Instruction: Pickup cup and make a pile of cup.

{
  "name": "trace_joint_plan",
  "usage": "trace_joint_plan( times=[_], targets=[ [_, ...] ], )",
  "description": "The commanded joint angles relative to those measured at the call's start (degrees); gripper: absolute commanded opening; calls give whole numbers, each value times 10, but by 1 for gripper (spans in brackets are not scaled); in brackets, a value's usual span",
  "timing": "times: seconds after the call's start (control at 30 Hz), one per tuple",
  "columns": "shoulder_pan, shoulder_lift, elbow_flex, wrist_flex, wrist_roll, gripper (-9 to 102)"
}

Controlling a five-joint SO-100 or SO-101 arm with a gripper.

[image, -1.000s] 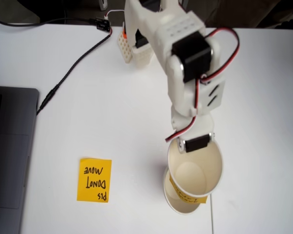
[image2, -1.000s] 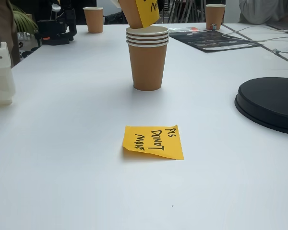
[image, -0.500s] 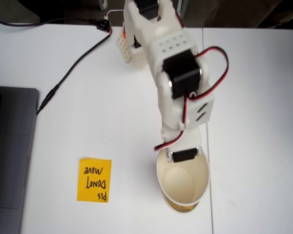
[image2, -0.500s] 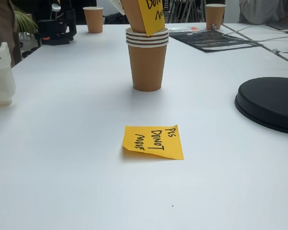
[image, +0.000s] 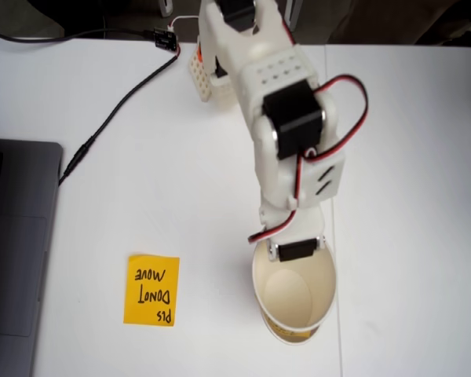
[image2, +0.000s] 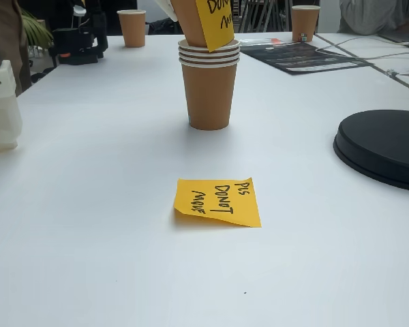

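Observation:
In a fixed view from above, my gripper [image: 296, 248] is shut on the far rim of the cup [image: 286, 294], whose cream inside faces the camera. This cup covers nearly all of the pile of cup beneath it. In a fixed view from the side, the pile of cup [image2: 209, 92] stands upright on the white table with three stacked rims. The held cup [image2: 189, 17] leans slightly, its base sunk into the top of the pile. A yellow note [image2: 216, 17] with writing sticks to its wall.
A yellow sticky note [image: 151, 290] [image2: 218, 201] lies flat in front of the pile. A laptop [image: 16, 251] lies at the left edge, with a black cable [image: 118, 110] running past it. A black round disc [image2: 385, 146] sits at the right. Two more cups [image2: 133, 27] [image2: 305, 22] stand far back.
The held cup has moved left in the view from above, centring over the pile, and come down until its base entered the top cup. It has barely moved in the last half second.

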Motion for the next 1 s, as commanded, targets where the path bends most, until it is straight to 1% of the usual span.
trace_joint_plan(
  times=[0.0,0.1,0.4,0.7,0.97],
  targets=[
    [-25,31,-41,-6,-4,-7],
    [-36,42,-40,-5,-4,-7],
    [-30,42,-38,-4,1,-7],
    [-26,53,47,-4,3,-7],
    [-26,53,57,-1,-6,-5]
  ],
)
